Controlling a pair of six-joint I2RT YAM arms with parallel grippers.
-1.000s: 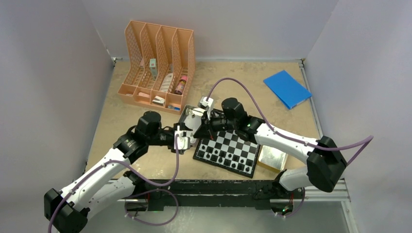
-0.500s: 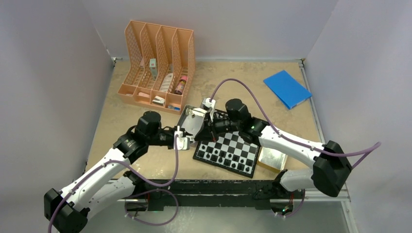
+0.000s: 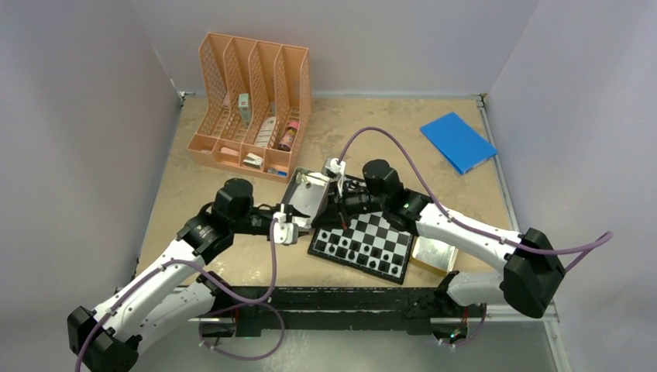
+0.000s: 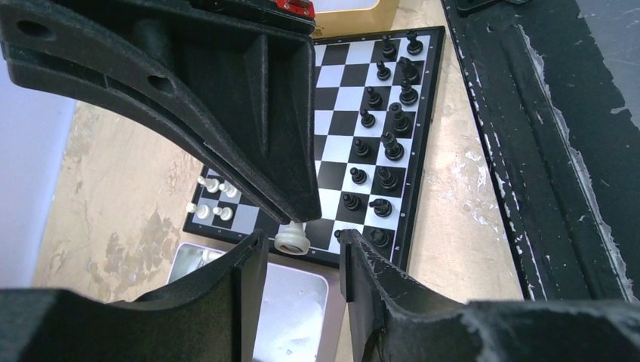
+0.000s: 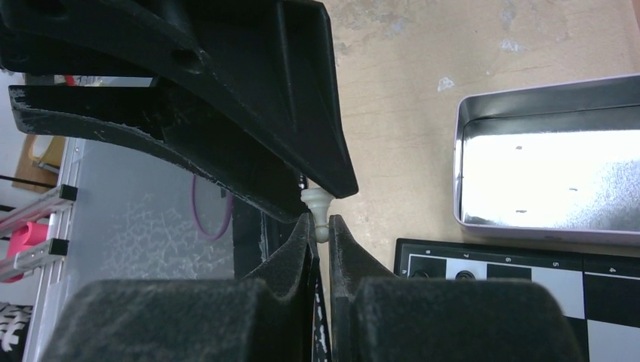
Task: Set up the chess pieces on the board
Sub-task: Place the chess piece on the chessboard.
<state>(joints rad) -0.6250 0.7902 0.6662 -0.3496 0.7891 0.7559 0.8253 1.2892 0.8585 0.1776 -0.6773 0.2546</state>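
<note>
1. Left wrist: the left gripper (image 4: 302, 250) stands partly open — a white chess piece (image 4: 291, 240) hangs between its fingers, a gap on each side, under the tips of the right gripper (image 4: 300, 214). Behind lies the board (image 4: 333, 99), with black pieces (image 4: 391, 145) in two rows along one edge and a few white ones (image 4: 213, 184) opposite.
2. Right wrist: the right gripper is pinched tight on that white piece; an open tin (image 5: 543, 94) lies just past the board's corner.
3. Top view: both grippers meet at the board's near left corner, beside the tin.
</note>
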